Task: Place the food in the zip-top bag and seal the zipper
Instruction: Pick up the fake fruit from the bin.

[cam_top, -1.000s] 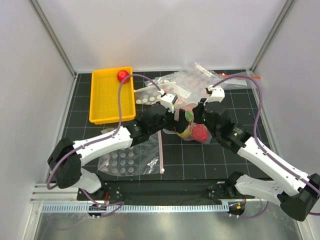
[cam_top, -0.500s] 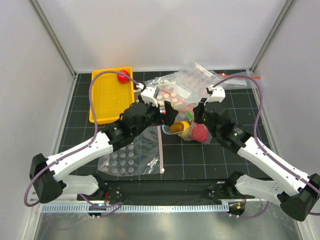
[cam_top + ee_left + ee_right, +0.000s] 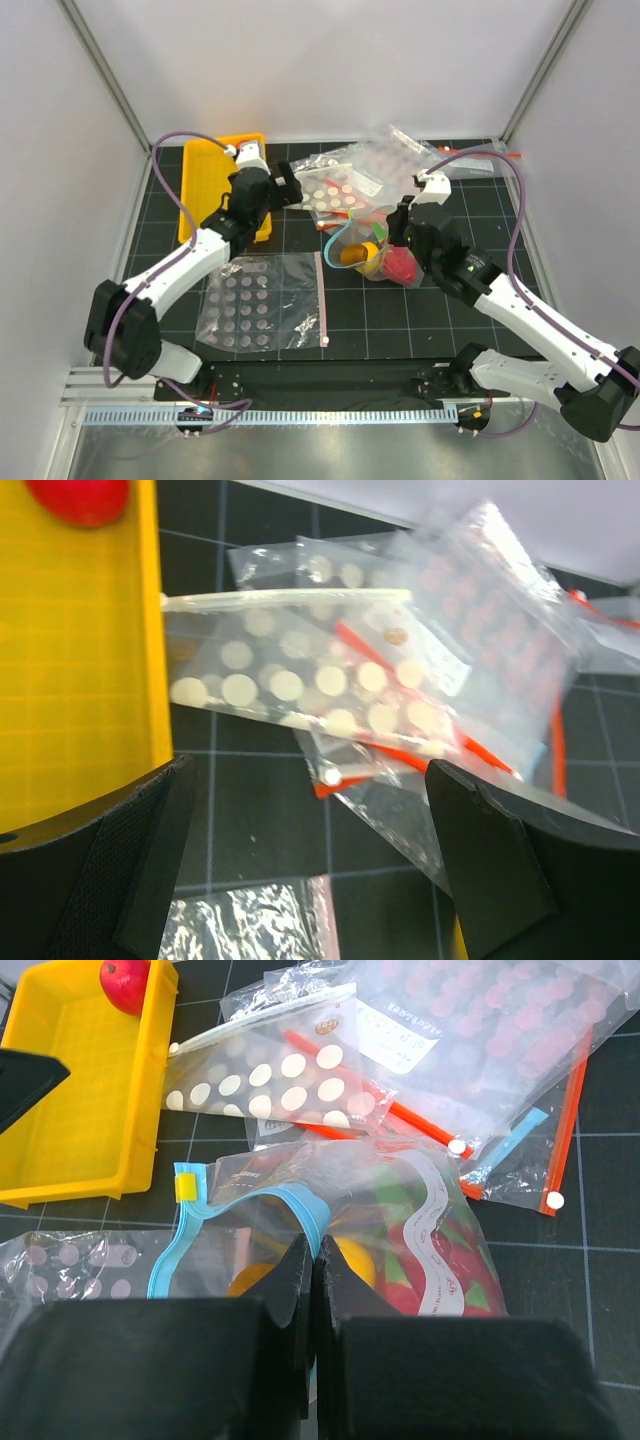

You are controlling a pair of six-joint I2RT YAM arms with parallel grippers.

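Note:
The clear zip-top bag [image 3: 372, 250] lies mid-table, its light-blue zipper [image 3: 250, 1210] bowed open. My right gripper [image 3: 312, 1250] is shut on that zipper edge [image 3: 338, 238]. Inside the bag I see a yellow lemon [image 3: 355, 1260], a pink-red fruit with green leaves [image 3: 445, 1260] and a brownish kiwi [image 3: 352, 255]. A red ball [image 3: 125, 980] sits in the far corner of the yellow tray [image 3: 70, 1090]. My left gripper [image 3: 320, 870] hangs open and empty beside the tray's right wall [image 3: 155, 630], with the red ball [image 3: 80, 495] ahead of it to the left.
A pile of bags with red-orange strips [image 3: 400, 160] and a white-dotted bag [image 3: 300, 685] lies at the back, between the tray and the zip-top bag. Another dotted bag with a pale pink strip [image 3: 262, 305] lies flat at the front left. Grey walls enclose the table.
My left arm has pulled away from the bag's mouth and swung back-left to the yellow tray, its jaws opening wide. The right gripper has kept its hold on the zipper.

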